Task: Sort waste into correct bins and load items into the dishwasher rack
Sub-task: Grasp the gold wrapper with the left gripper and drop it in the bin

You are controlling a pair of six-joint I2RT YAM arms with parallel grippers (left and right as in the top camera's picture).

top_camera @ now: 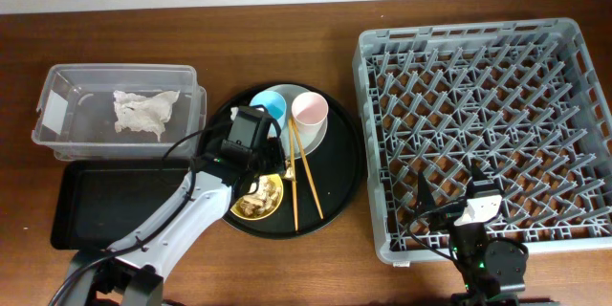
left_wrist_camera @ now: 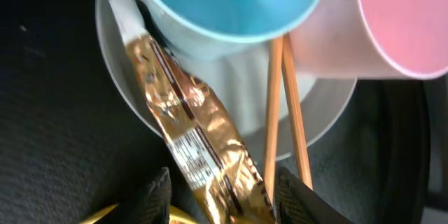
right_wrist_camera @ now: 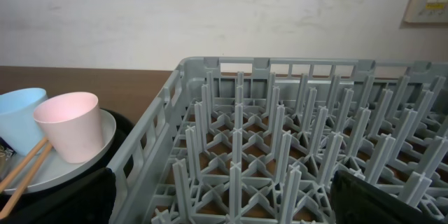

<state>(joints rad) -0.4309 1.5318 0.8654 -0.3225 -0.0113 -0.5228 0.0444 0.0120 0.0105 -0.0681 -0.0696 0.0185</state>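
Observation:
My left gripper [left_wrist_camera: 224,199] is open, one finger on each side of a shiny gold-brown wrapper [left_wrist_camera: 189,119]. The wrapper lies from the pale plate [left_wrist_camera: 315,105] down toward the yellow bowl [top_camera: 273,212], which holds beige scraps [top_camera: 253,201]. A light-blue cup [left_wrist_camera: 231,3] and a pink cup [left_wrist_camera: 402,21] stand on the plate. The chopsticks [left_wrist_camera: 273,112] lie beside the wrapper. A crumpled napkin [top_camera: 143,110] lies in the clear tub [top_camera: 57,86]. My right gripper [right_wrist_camera: 224,210] is open and empty above the front left corner of the grey rack [top_camera: 366,134].
The plate, cups, bowl and chopsticks all sit on a large round black tray [top_camera: 339,163]. A shallow black rectangular tray [top_camera: 115,201] lies in front of the clear tub. The left arm reaches over it. The rack holds nothing.

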